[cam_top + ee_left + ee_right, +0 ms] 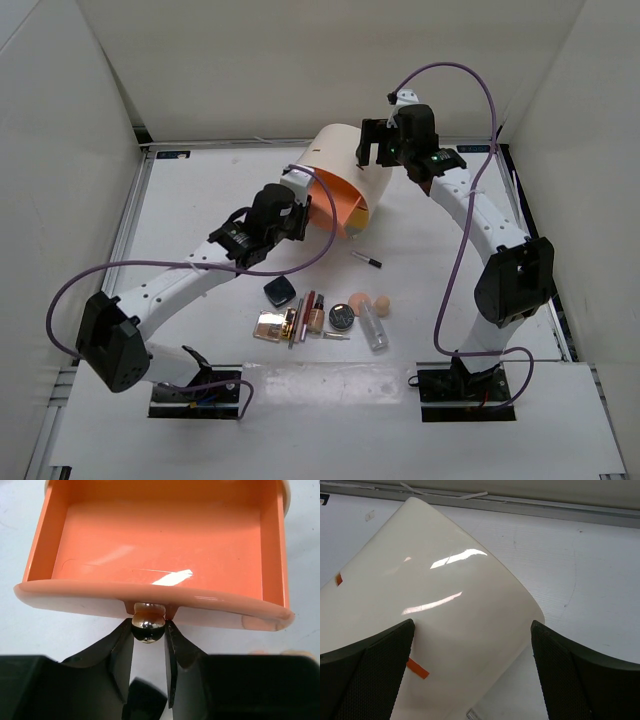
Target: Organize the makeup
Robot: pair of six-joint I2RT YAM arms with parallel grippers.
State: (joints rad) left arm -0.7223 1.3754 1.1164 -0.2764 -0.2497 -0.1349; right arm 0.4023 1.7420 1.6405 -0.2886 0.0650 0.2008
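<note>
The makeup lies in a cluster near the table's front: a black square compact, a mirrored rose-gold palette, slim tubes, a round dark compact, two peach sponges, a clear tube, and a black pencil lying apart. My left gripper is opening around the shiny knob of an empty orange drawer, which stands pulled out. My right gripper is open, its fingers close to the cream cylinder box.
The cream cylinder box stands at the back centre with the orange drawer sticking out toward the front. White walls enclose the table on three sides. Purple cables loop from both arms.
</note>
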